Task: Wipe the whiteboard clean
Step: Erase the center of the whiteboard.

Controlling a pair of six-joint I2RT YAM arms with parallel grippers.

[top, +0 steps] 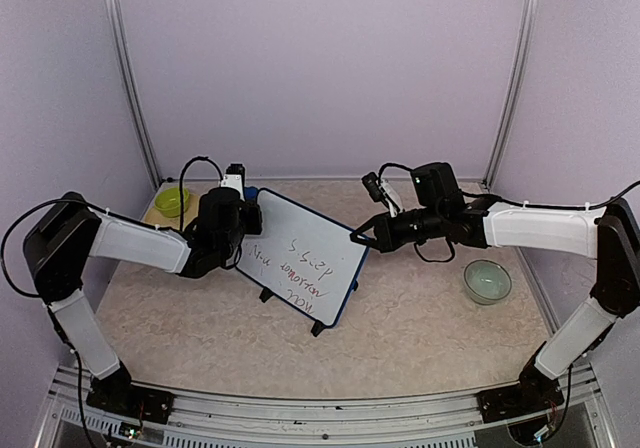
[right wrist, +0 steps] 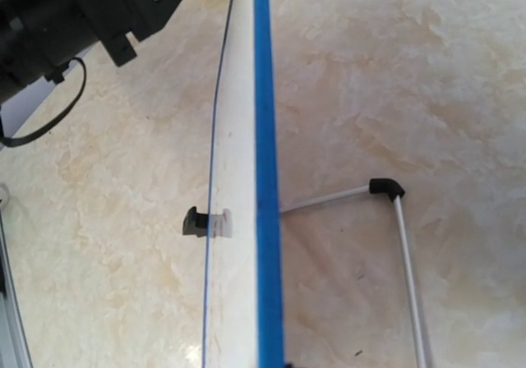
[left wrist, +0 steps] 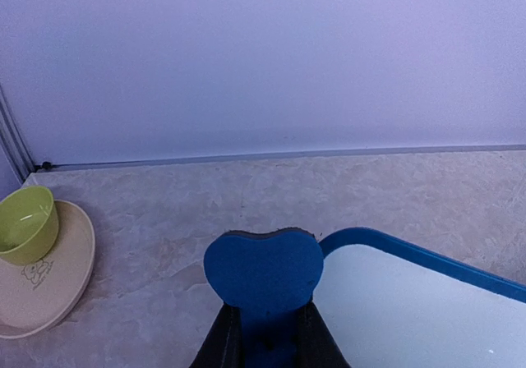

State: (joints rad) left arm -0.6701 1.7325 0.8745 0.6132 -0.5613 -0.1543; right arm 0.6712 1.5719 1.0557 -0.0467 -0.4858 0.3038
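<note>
A lime-green bowl [left wrist: 27,223] sat on a beige plate [left wrist: 53,298] at the far left corner of the table [top: 420,328], just off center on the plate toward its back side. The plate carried a small faint drawing beside the bowl. 1 more bowl, pale green [top: 487,281], stood by itself near the table's right edge, well apart from the other 2 dishes. The tabletop had a mottled tan, marble-like pattern. A plain lavender back wall [top: 320,68] rose behind it, flanked by 2 slim metal posts [top: 125,68] at the rear corners.
</note>
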